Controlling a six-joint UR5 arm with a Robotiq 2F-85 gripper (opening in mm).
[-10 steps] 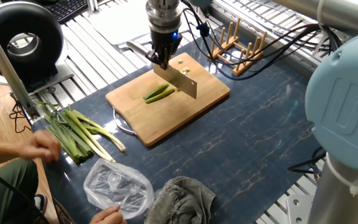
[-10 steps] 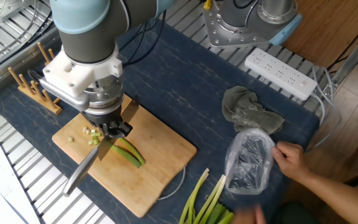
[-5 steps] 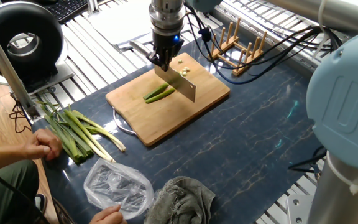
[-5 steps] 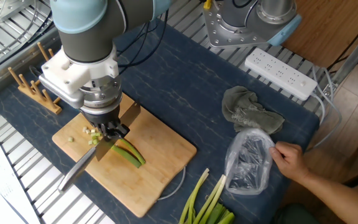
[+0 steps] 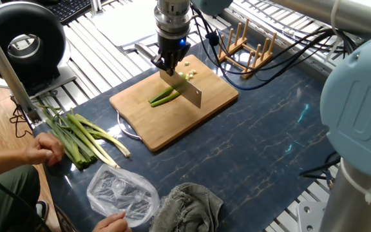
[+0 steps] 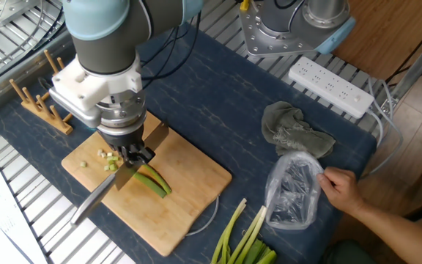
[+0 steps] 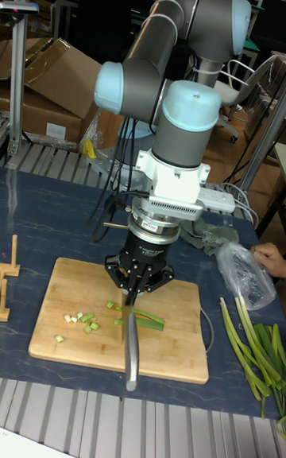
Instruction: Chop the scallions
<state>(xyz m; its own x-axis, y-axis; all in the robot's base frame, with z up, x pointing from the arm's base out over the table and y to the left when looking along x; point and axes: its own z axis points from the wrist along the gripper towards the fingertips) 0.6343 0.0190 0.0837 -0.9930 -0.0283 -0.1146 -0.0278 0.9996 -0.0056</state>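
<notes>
My gripper (image 5: pixel 168 63) (image 6: pixel 131 155) (image 7: pixel 132 289) hangs over the wooden cutting board (image 5: pixel 143 122) (image 6: pixel 189 205) (image 7: pixel 79 287), shut on a knife (image 5: pixel 189 91) (image 6: pixel 95 200) (image 7: pixel 131 347). The blade stands on a short green piece of the scallions (image 5: pixel 164 98) (image 6: pixel 152 180) (image 7: pixel 148 320) in the middle of the board. Small chopped bits (image 5: pixel 187 66) (image 6: pixel 109 159) (image 7: pixel 82 321) lie beside the blade. A bundle of whole scallions (image 5: pixel 79 136) (image 6: pixel 246 238) (image 7: pixel 253 347) lies on the table off the board.
A person's hand (image 5: pixel 44 149) rests by the bundle; another hand (image 6: pixel 341 187) holds a clear plastic bag (image 5: pixel 121 193) (image 6: pixel 293 192). A grey cloth (image 5: pixel 189 205) (image 6: pixel 293 132), a wooden rack (image 5: pixel 247 46) (image 6: pixel 42 103) and a power strip (image 6: pixel 332 86) stand around the board.
The knife blade has sunk a little lower onto the scallion piece. The person's hand by the bundle has drawn back.
</notes>
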